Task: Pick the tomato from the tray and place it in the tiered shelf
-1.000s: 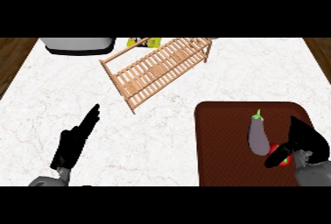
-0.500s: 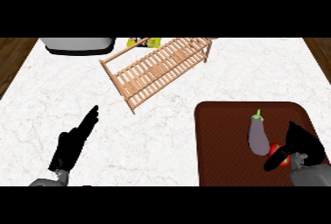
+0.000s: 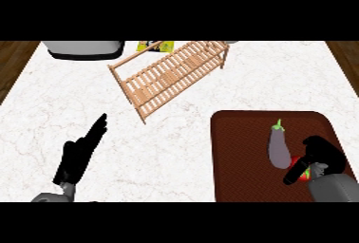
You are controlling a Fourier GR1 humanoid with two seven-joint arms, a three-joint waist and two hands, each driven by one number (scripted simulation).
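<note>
Head view. White marbled tabletop (image 3: 175, 142), seen from steeply above.

Dark brown tray (image 3: 238, 156) at lower right, flat on the tabletop. In it: a purple eggplant (image 3: 279, 148) with green stem pointing away from the robot, lying lengthwise near the tray's middle; and the tomato (image 3: 304, 173), red with a bit of green showing, just beside the eggplant's near end, toward the tray's right side. The tomato is mostly hidden.

Right hand (image 3: 317, 155) is down over the tomato, thumb across it and fingers still closing, red showing between them. Tomato not raised that I can tell; it sits within the tray's outline.

Wooden tiered shelf (image 3: 168, 73) lies at upper centre, slatted, angled across the tabletop, well apart from the tray. Nothing seen on its slats.

Left hand (image 3: 80, 154) at lower left, fingers straight and together, resting over bare tabletop.

Grey appliance (image 3: 82, 48) at the far left edge; a yellow-green packet (image 3: 155, 45) just beside it, behind the shelf.
</note>
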